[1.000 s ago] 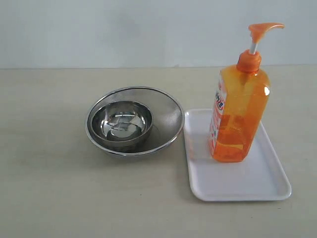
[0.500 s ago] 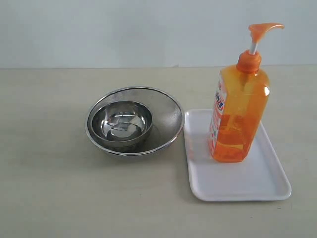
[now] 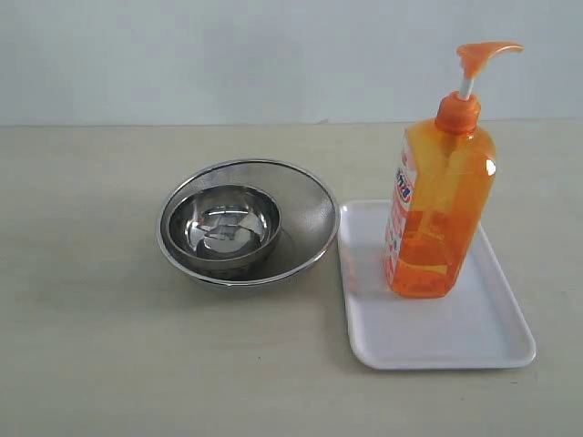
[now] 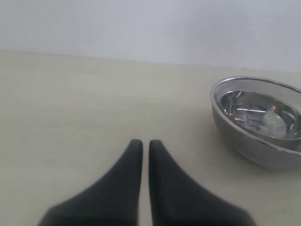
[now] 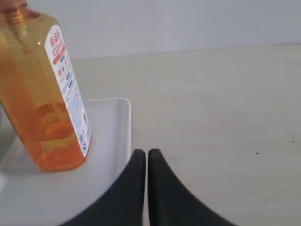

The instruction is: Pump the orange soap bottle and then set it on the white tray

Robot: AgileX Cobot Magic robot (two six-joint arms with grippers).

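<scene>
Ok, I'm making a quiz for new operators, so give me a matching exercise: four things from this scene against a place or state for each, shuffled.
Things:
1. orange soap bottle
2. white tray
3. steel mesh bowl
4. left gripper

States:
a. shut, holding nothing
b. holds a smaller steel bowl
c. stands upright on the tray
d. lies flat beside the bowls, bottle on it

Pairs: 1-c, 2-d, 3-b, 4-a

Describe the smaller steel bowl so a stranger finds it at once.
On the beige table, left of the white tray that carries the orange soap bottle in the exterior view, sits a round mesh bowl. The smaller steel bowl is nested inside it: solid, mirror-shiny walls, not mesh.
</scene>
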